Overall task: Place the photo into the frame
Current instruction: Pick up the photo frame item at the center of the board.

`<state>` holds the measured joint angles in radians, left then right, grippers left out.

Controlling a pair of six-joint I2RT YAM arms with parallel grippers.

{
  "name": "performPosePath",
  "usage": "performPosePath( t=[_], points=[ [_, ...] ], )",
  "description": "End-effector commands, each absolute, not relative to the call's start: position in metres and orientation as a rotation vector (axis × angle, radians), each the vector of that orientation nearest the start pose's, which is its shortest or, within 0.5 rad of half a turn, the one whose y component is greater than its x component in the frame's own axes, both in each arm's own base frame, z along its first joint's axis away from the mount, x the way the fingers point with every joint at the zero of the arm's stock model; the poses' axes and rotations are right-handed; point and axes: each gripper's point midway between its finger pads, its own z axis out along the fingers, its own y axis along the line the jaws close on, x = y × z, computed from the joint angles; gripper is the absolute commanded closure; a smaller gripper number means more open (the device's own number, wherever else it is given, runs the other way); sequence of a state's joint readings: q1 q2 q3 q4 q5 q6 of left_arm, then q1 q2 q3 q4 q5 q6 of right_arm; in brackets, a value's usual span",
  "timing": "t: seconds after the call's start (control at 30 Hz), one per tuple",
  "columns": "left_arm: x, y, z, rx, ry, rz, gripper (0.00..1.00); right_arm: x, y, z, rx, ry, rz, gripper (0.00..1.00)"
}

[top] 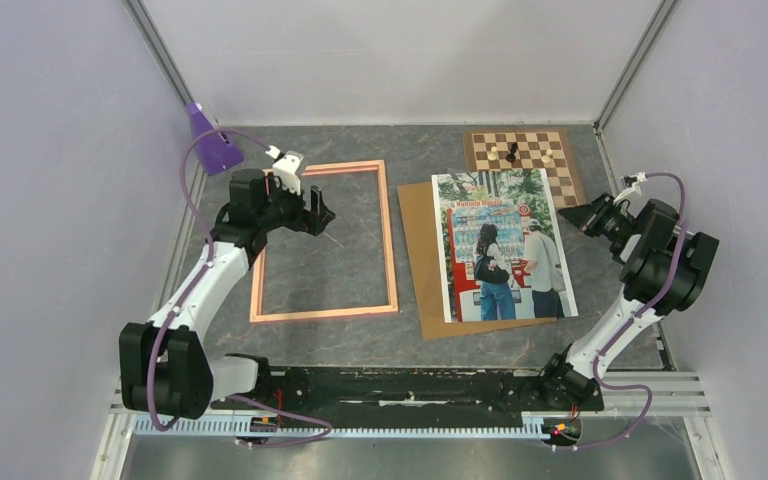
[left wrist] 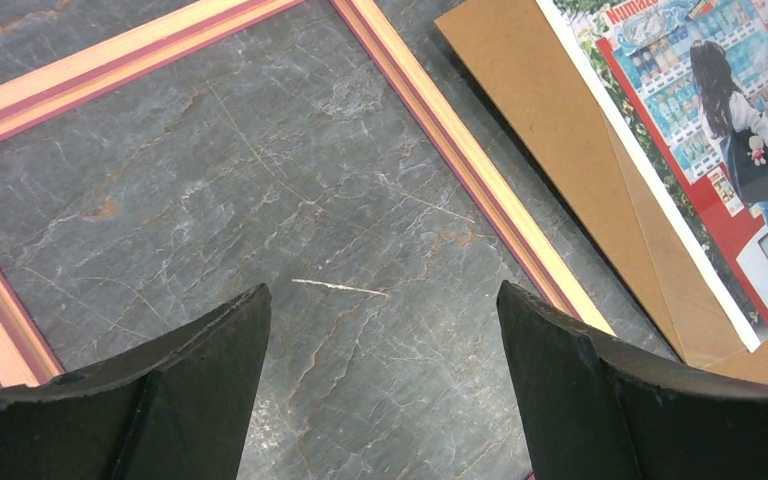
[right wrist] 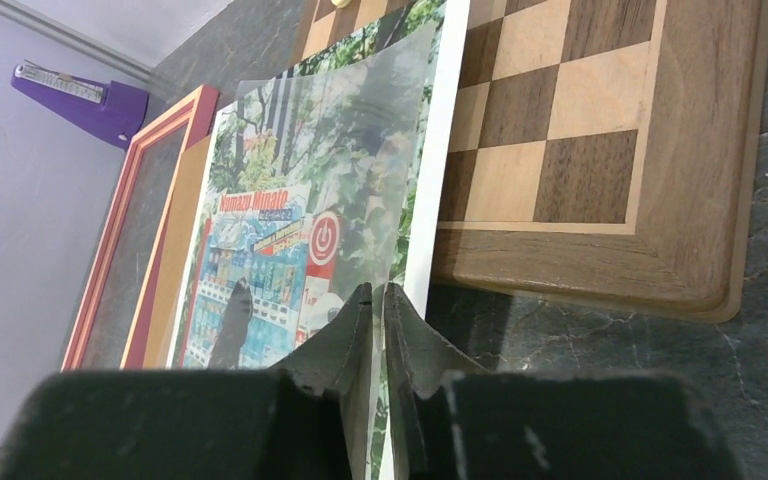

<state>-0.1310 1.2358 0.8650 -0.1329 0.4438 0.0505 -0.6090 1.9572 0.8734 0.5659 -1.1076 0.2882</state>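
The photo (top: 500, 245) lies face up on a brown backing board (top: 422, 260) right of centre; a clear film seems to cover it. My right gripper (top: 568, 214) is at the photo's upper right edge. In the right wrist view its jaws (right wrist: 378, 290) are pinched on the thin edge of the film (right wrist: 290, 210). The frame (top: 390, 240) lies flat to the left, with bare table showing inside it. My left gripper (top: 325, 215) hovers over the frame's upper half. Its fingers (left wrist: 383, 300) stand wide apart with nothing between them, and the frame's rail (left wrist: 460, 150) runs past on the right.
A brown-and-cream chessboard (top: 525, 150) with a few pieces sits at the back right, its near edge touching the photo's top (right wrist: 600, 150). A purple block (top: 210, 140) stands at the back left. Grey walls close in both sides.
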Motion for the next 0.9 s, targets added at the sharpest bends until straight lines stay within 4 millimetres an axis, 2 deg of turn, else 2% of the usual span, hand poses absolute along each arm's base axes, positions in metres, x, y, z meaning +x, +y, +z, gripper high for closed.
performPosePath(
  t=[0.0,0.17,0.27,0.5,0.6,0.87],
  points=[
    [0.368,-0.124,0.186,0.513,1.964,-0.462,0.1,0.415,-0.091,0.089,0.119,1.828,0.905,0.92],
    [0.378,-0.137,0.183,0.537,1.955,-0.495,0.1,0.413,-0.087,0.107,0.1,1.795,0.909,1.0],
    [0.385,-0.152,0.189,0.557,1.93,-0.53,0.1,0.411,-0.085,0.126,0.074,1.769,0.911,1.0],
    [0.396,-0.202,0.199,0.631,1.896,-0.621,0.1,0.405,-0.075,0.174,0.029,1.681,0.935,1.0],
    [0.408,-0.223,0.209,0.644,1.849,-0.678,0.1,0.399,-0.068,0.2,0.002,1.616,0.961,1.0],
    [0.438,-0.278,0.224,0.645,1.728,-0.861,0.1,0.365,-0.036,0.261,-0.111,1.456,1.087,1.0]
  ],
)
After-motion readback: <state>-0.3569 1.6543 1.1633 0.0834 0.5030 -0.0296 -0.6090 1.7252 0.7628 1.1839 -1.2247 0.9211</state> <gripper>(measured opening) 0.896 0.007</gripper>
